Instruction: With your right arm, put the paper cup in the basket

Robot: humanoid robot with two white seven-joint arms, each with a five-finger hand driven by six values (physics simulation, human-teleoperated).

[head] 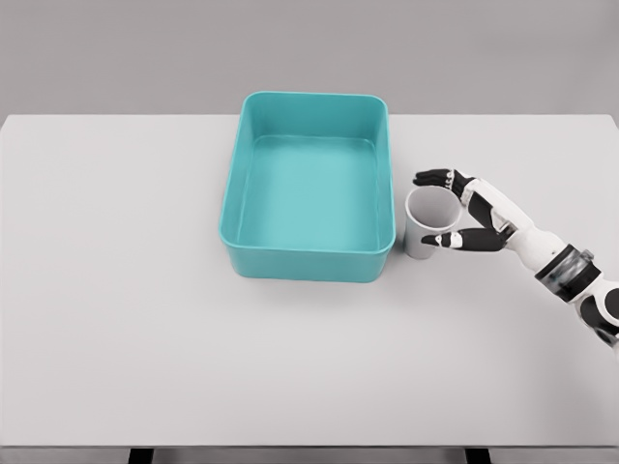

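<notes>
grasp step: right hand (464, 211) spread wide around paper cup (424, 220), contact unclear; cup upright on table (116, 290) just beside basket (308, 253); next close, lift over rim

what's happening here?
The right robot hand is around the cup, fingers behind it and thumb in front; whether the grip has closed is unclear. The cup stands upright on the table, just right of the basket, which is empty. The left arm is out of view.
</notes>
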